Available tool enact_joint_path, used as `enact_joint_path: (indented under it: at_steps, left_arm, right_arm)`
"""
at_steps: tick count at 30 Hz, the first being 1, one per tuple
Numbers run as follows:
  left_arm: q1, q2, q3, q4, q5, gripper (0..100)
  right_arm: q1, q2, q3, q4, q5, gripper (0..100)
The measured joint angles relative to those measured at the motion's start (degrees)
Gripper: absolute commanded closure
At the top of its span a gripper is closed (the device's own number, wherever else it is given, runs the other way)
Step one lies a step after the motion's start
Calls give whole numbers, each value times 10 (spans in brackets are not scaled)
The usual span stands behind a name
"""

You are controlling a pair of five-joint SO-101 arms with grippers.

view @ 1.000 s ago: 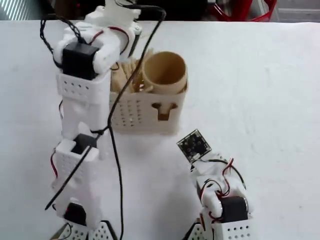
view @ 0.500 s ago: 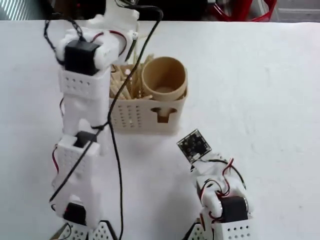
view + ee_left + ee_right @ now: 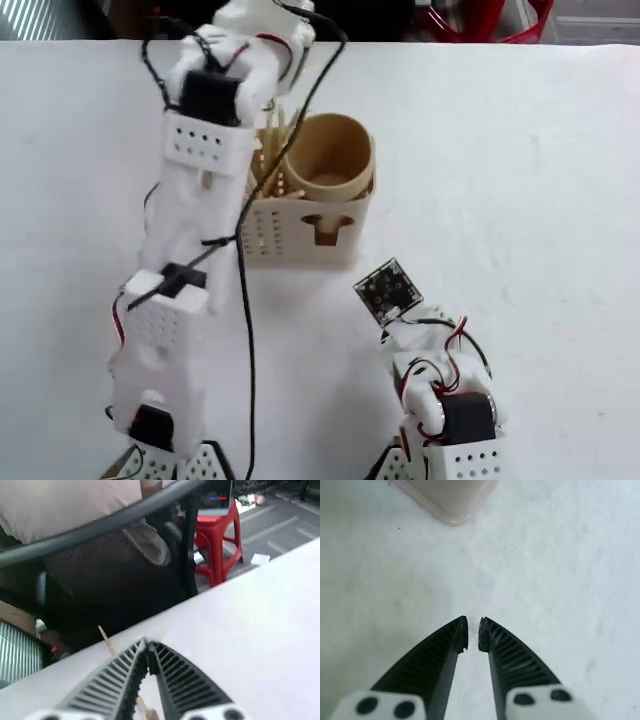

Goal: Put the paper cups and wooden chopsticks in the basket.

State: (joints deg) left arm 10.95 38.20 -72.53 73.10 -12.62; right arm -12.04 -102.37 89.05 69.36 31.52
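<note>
White worktop (image 3: 520, 150); red stool (image 3: 215, 530) behind. Left hand (image 3: 148, 644) together, swung right above basket (image 3: 300, 225); right hand (image 3: 472, 630) nearly together, unmoved.

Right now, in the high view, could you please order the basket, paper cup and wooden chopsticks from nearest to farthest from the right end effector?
From the right end effector:
1. Basket, just ahead of it.
2. Paper cup, in the basket's right part.
3. Wooden chopsticks, in its left part.
</note>
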Motion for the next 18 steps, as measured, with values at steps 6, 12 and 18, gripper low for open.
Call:
enact_joint_path:
  at_steps: [6,12,18]
  left_arm:
    - [-4,2,-16,205,3,973]
    - [0,-52,-81,270,3,973]
    - [-45,-114,-127,190,-40,969]
  right_arm:
    - [-21,0,6,0,0,950]
    - [-25,0,6,0,0,950]
    - [-25,0,6,0,0,950]
